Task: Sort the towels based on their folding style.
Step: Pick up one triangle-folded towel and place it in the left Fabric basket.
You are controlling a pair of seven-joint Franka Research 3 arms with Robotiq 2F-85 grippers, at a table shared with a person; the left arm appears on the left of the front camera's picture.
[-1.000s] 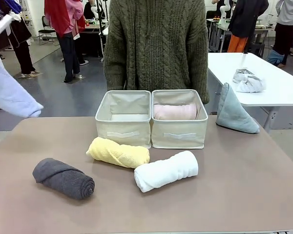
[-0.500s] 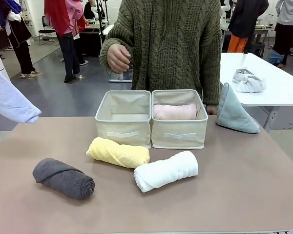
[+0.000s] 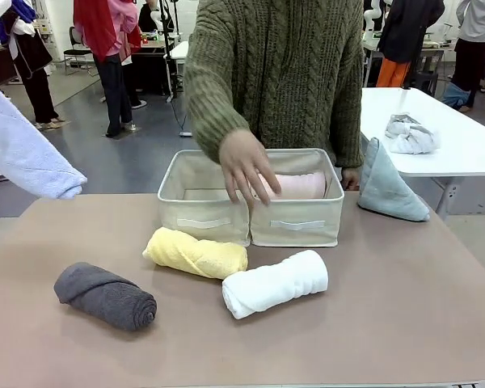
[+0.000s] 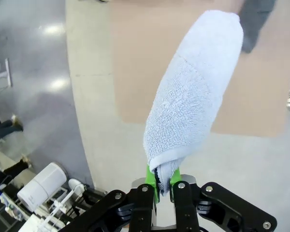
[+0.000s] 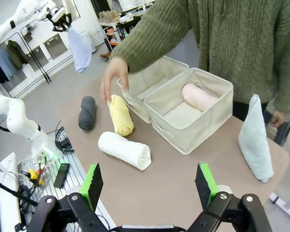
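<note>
Soft, light pale blue towel [image 4: 193,92] held aloft near the left edge of the table [image 3: 404,323], pinched by one end in the closed left hand [image 4: 163,182], probably securely; right hand [image 5: 149,183] open, empty, beside the table.

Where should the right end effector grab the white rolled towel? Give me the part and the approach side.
Grip the white towel across its middle, coming down from above with the open right end effector. It lies on its side on the table as a plump roll, so the jaws should straddle its width. Its left end sits close to the yellow towel; the middle is free.
</note>
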